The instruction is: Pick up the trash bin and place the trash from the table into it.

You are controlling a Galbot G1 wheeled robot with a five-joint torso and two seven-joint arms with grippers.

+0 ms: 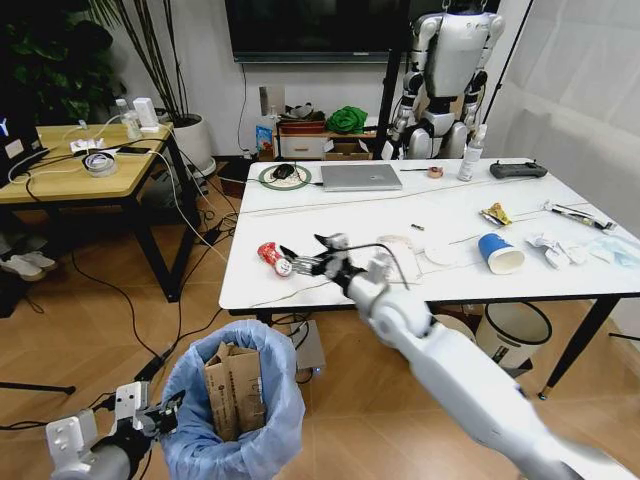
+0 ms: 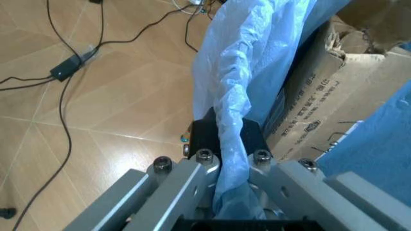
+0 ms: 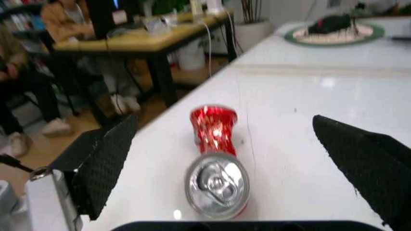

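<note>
- On the white marble-look table (image 1: 330,215) lies the crushed red can (image 3: 215,163), between the right gripper's (image 1: 308,262) wide-spread fingers, not yet grabbed
- Low down, the left gripper (image 2: 222,144) pinches the blue-bagged trash bin's (image 1: 235,410) rim; brown cardboard (image 1: 232,388) is already inside
- Blue paper cup (image 1: 497,252) and white wrappers (image 1: 552,247) wait

A robotics lab set up like an office: behind the white table (image 1: 430,270), a humanoid robot (image 1: 448,80) stands on a rig under a wall screen (image 1: 315,28). A laptop (image 1: 360,177) lies on it; cables (image 1: 110,290) trail the floor beside.
</note>
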